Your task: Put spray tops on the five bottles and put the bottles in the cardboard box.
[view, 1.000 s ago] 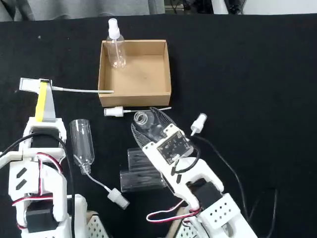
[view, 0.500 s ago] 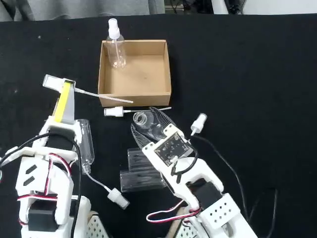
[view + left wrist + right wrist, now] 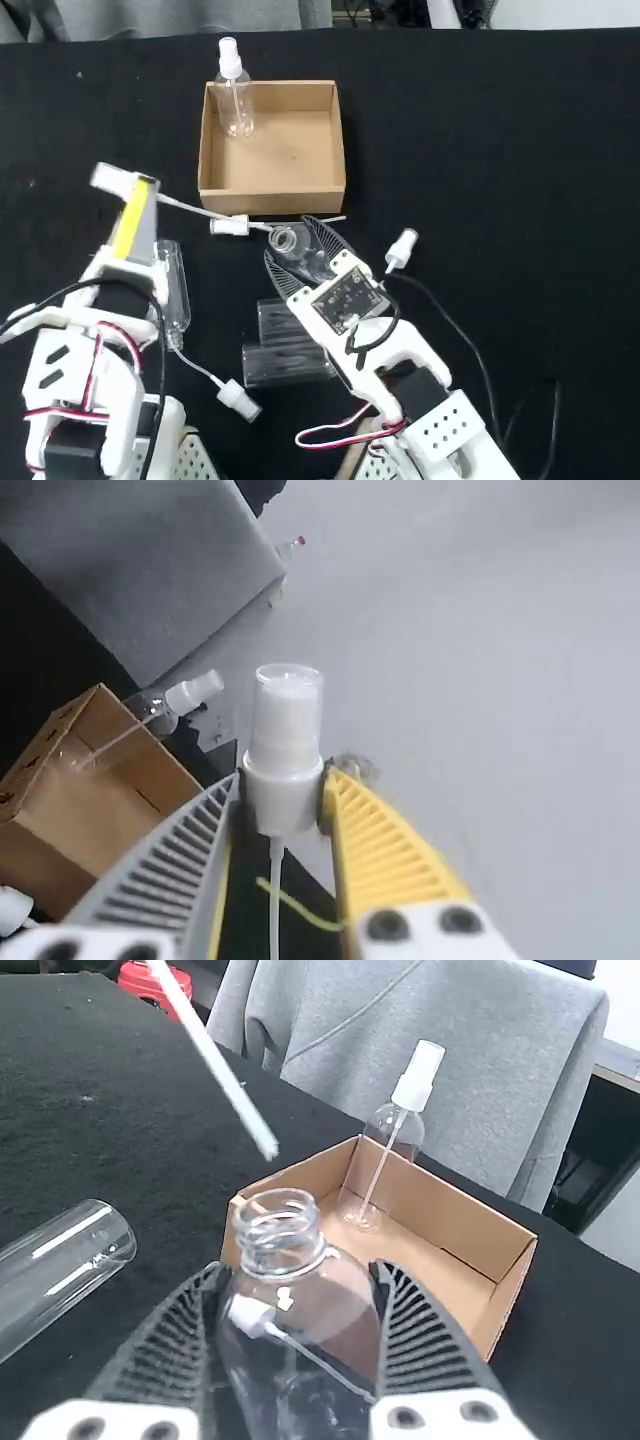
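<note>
Spray top clenched in left gripper, tube near uncapped bottle in right gripper's grasp.

I am holding a spray top and an open bottle near the cardboard box.
My left gripper is pinching the white top by its collar, its dip tube ending just by the clear bottle's mouth. My right gripper is clasping that bottle with its mouth up. A capped bottle is standing in the open box's far left corner. Three uncapped bottles and three loose tops are lying in front of the box.
</note>
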